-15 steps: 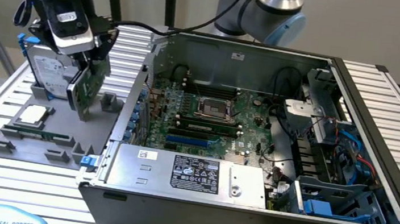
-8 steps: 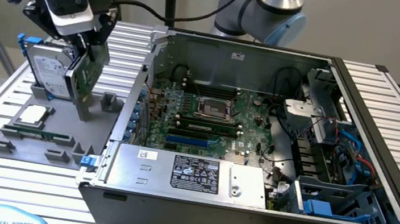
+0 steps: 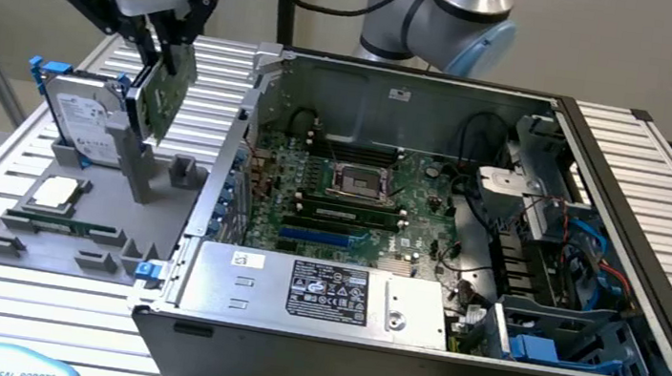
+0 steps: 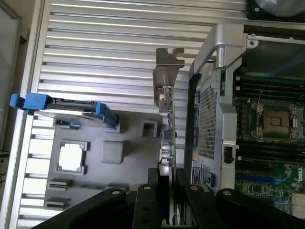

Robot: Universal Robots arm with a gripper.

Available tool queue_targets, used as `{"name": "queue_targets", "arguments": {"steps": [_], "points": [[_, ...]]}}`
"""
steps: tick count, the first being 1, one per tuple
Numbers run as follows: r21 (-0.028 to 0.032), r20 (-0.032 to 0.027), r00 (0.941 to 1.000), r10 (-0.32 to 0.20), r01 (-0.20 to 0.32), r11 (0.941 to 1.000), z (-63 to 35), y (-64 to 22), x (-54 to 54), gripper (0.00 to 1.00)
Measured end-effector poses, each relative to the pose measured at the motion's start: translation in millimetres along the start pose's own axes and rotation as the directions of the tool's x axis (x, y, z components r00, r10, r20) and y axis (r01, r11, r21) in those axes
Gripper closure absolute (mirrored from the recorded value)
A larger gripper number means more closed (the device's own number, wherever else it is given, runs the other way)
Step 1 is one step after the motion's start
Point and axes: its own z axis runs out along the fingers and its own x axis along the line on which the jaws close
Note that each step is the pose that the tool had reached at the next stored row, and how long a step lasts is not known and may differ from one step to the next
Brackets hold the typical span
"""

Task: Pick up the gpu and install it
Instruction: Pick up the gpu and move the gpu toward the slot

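The gpu is a thin green card held upright on edge, lifted above the grey parts holder at the exterior view's left. My gripper is shut on its upper edge. In the wrist view the gpu appears edge-on, with its silver end bracket pointing away from my gripper. The black fingers press on both faces of the card. The card hangs just outside the side wall of the open computer case, apart from the motherboard.
A silver hard drive with blue rails stands in the holder beside the card. A processor chip and a memory stick lie in the holder. Inside the case are a blue slot, a power supply and cables.
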Motion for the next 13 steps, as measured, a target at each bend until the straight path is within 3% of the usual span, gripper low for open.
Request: {"name": "queue_targets", "arguments": {"steps": [7, 13], "points": [[-0.0127, -0.0060, 1.0000, 0.001, -0.001, 0.9999, -24.3, 3.1, -32.2, 0.74], [-0.0317, -0.0067, 1.0000, 0.001, -0.002, 0.9995, -35.1, 3.8, -59.9, 0.74]]}}
